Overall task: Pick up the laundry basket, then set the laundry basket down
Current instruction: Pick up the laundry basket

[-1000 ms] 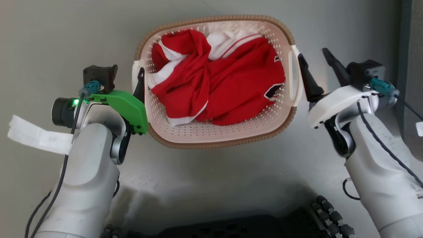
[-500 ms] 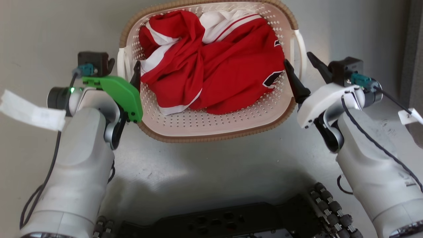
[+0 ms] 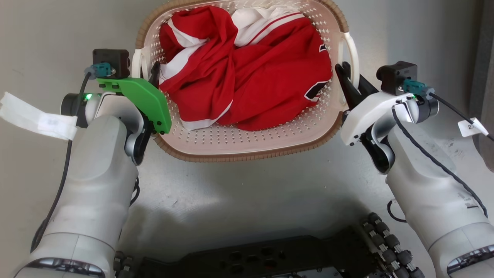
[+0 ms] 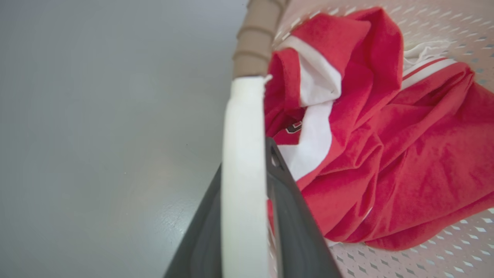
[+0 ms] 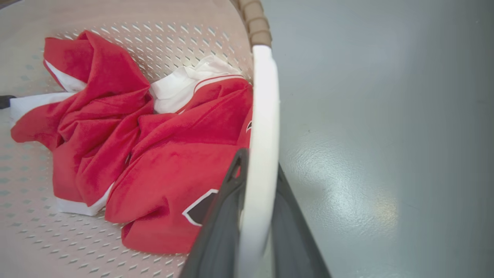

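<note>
The laundry basket [image 3: 247, 155], cream perforated plastic with a brown woven-look rim, sits at the top middle of the head view and holds a crumpled red and white garment [image 3: 251, 77]. My left gripper [image 3: 148, 77] is shut on the basket's white left handle [image 4: 243, 127], one dark finger on each side of it. On the opposite side, my right gripper [image 3: 349, 79] is shut on the white right handle [image 5: 264, 116]. Each wrist view shows its fingers hugging the loop, with the garment [image 5: 162, 162] inside the basket wall.
Grey smooth floor [image 3: 247, 200] lies all around the basket. My own dark wheeled base [image 3: 270, 258] is at the bottom edge. A darker vertical surface [image 3: 484, 77] runs along the far right. A white paper tag [image 3: 38, 119] hangs from the left arm's cable.
The right gripper, open and beside the handle a second ago, has moved in and shut on it. The basket now appears larger and higher in the head view, which has itself shifted.
</note>
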